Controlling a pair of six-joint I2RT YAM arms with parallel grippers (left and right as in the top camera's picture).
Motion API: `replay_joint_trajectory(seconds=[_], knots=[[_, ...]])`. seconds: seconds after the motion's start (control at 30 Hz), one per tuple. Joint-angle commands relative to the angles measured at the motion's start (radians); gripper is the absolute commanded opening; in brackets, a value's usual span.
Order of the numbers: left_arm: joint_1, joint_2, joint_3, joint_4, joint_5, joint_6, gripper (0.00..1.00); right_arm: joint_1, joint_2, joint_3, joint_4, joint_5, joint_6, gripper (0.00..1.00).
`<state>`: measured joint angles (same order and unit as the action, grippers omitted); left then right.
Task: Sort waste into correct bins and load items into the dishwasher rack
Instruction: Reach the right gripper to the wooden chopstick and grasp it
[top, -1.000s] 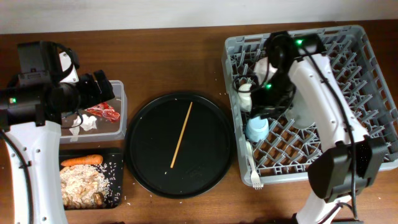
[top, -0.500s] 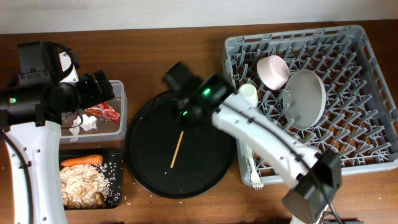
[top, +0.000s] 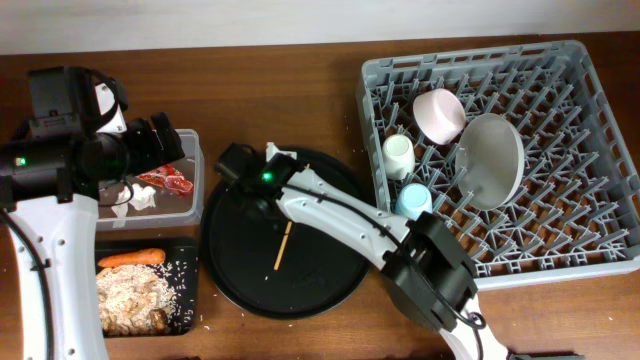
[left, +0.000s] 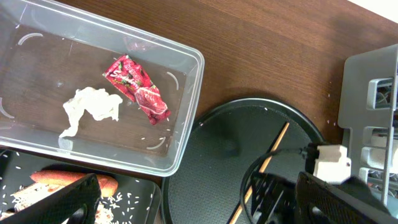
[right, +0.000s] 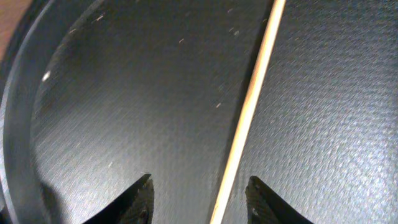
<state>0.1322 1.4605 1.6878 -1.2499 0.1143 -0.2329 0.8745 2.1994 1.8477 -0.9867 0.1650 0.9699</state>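
The chopstick (top: 284, 246) lies flat on the round black tray (top: 330, 270), left of the rack (top: 600, 150). It looks light, stiff, thin and likely to roll, so a pinch across its middle seems best. The right gripper (right: 199, 185) hovers low with its fingers wide on either side of the chopstick, holding nothing. The left gripper (top: 160, 140) hangs spread and empty over the clear tub (left: 195, 93).

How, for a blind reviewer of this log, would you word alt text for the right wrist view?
A thin wooden chopstick lies diagonally on the round black tray. The right gripper is open over it, one dark fingertip on each side of the chopstick's lower end.
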Motion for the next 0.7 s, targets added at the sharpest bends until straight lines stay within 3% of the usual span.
replay_joint_trajectory(seconds=[0.0, 0.53, 0.67], knots=[[0.003, -0.013, 0.014, -0.001, -0.010, -0.013, 0.99, -0.025, 0.039, 0.001, 0.008, 0.027, 0.018, 0.47], [0.003, -0.013, 0.014, -0.001, -0.010, -0.013, 0.99, -0.024, 0.114, -0.056, 0.040, 0.018, 0.042, 0.47], [0.003, -0.013, 0.015, -0.001, -0.010, -0.013, 0.99, -0.024, 0.114, -0.111, 0.087, 0.011, 0.042, 0.31]])
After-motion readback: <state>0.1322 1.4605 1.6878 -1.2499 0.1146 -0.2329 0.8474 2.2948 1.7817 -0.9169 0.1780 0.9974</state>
